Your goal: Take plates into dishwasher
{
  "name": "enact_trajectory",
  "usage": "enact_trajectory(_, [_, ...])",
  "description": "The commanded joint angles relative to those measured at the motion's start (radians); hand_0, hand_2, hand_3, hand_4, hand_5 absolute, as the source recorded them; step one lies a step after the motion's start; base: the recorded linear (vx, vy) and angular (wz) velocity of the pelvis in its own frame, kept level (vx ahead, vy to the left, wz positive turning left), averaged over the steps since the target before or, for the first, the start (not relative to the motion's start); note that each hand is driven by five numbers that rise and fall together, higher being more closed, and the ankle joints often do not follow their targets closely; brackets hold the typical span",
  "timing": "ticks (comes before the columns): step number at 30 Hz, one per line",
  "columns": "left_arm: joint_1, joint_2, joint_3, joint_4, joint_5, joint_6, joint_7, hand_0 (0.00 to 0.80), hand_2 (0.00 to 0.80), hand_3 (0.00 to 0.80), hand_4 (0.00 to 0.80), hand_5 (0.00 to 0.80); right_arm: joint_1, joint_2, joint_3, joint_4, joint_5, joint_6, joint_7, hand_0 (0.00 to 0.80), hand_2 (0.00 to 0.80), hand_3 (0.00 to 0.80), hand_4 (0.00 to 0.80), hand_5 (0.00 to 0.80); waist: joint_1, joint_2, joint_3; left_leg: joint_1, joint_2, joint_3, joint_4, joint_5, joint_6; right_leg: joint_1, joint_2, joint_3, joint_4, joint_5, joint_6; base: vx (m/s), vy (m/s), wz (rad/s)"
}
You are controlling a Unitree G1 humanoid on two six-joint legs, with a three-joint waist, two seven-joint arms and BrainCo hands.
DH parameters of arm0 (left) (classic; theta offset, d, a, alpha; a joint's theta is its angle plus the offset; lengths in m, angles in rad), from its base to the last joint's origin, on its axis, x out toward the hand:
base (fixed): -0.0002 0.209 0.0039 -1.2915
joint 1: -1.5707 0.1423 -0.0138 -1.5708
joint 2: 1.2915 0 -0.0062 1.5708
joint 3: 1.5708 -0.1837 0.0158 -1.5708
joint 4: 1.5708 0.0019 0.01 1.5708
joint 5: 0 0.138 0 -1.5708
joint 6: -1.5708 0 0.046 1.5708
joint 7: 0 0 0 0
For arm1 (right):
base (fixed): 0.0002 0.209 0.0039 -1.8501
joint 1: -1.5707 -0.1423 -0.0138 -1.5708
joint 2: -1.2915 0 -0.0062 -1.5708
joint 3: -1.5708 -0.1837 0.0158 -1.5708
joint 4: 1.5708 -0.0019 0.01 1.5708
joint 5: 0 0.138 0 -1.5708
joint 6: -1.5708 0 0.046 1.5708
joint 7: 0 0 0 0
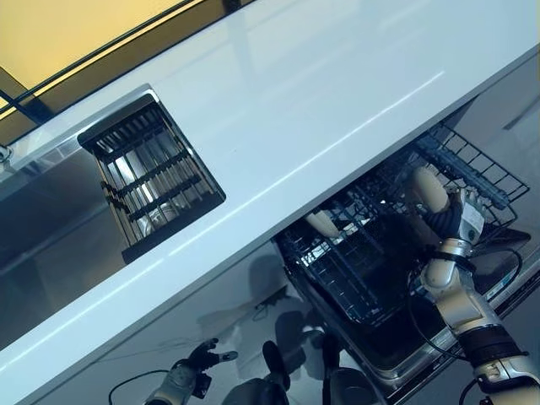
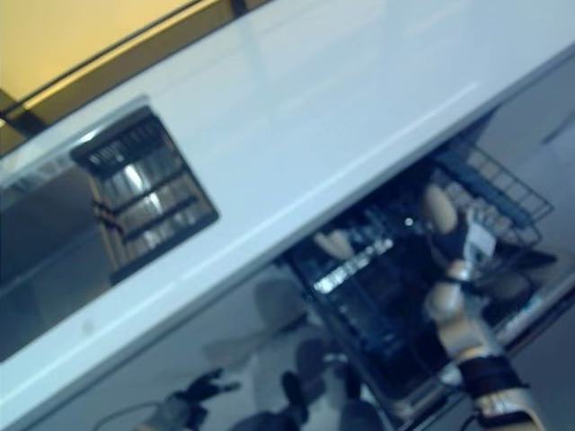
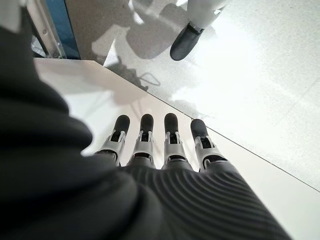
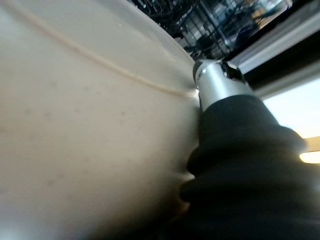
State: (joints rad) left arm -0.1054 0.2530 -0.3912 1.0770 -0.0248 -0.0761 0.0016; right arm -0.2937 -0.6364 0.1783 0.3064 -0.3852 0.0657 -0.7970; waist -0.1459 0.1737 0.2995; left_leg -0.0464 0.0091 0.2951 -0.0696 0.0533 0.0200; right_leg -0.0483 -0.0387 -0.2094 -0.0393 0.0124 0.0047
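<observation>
My right hand point(image 1: 456, 221) is over the pulled-out black wire dishwasher rack point(image 1: 354, 270), under the counter's edge. It is shut on a cream plate point(image 1: 429, 187), held on edge above the rack's right part. In the right wrist view that plate point(image 4: 75, 125) fills most of the picture, with my thumb point(image 4: 220, 85) pressed against its face. A second cream plate point(image 1: 322, 223) stands in the rack near the counter's edge. My left hand point(image 1: 198, 363) hangs low at the lower left, fingers point(image 3: 145, 145) straight and holding nothing.
A long white countertop point(image 1: 295, 110) runs across the view above the rack. A black slatted drain rack point(image 1: 152, 173) sits in the sink at the left. The open dishwasher door point(image 1: 396, 359) lies below the wire rack.
</observation>
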Motion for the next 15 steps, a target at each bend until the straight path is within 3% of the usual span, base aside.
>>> enact_trajectory(1, [-0.039, 0.0, -0.019, 0.032, -0.025, -0.022, 0.008, 0.0, 0.0, 0.0, 0.0, 0.0, -0.105, -0.01, 0.032, 0.015, -0.04, -0.04, -0.081, 0.8, 0.8, 0.8, 0.8, 0.8, 0.026, -0.044, -0.015, -0.041, 0.03, -0.034, -0.018, 0.002, -0.041, -0.065, 0.004, -0.018, 0.159, -0.165, -0.048, 0.0, 0.0, 0.0])
enact_trajectory(10, [-0.066, -0.007, -0.06, 0.034, -0.045, -0.036, -0.002, 0.0, 0.0, 0.0, 0.0, 0.0, -0.18, -0.01, 0.101, 0.123, -0.058, -0.062, -0.162, 0.8, 0.8, 0.8, 0.8, 0.8, 0.033, -0.006, 0.014, -0.053, 0.024, -0.05, -0.016, 0.009, -0.044, -0.092, -0.006, -0.019, 0.195, -0.183, -0.056, 0.0, 0.0, 0.0])
enact_trajectory(15, [-0.082, -0.006, -0.077, 0.032, -0.053, -0.035, -0.008, 0.0, 0.0, 0.0, 0.0, 0.0, -0.23, -0.013, 0.142, 0.185, -0.048, -0.04, -0.167, 0.8, 0.8, 0.8, 0.8, 0.8, 0.041, 0.008, 0.029, -0.062, 0.02, -0.062, -0.01, 0.012, -0.045, -0.105, -0.012, -0.022, 0.218, -0.194, -0.061, 0.0, 0.0, 0.0])
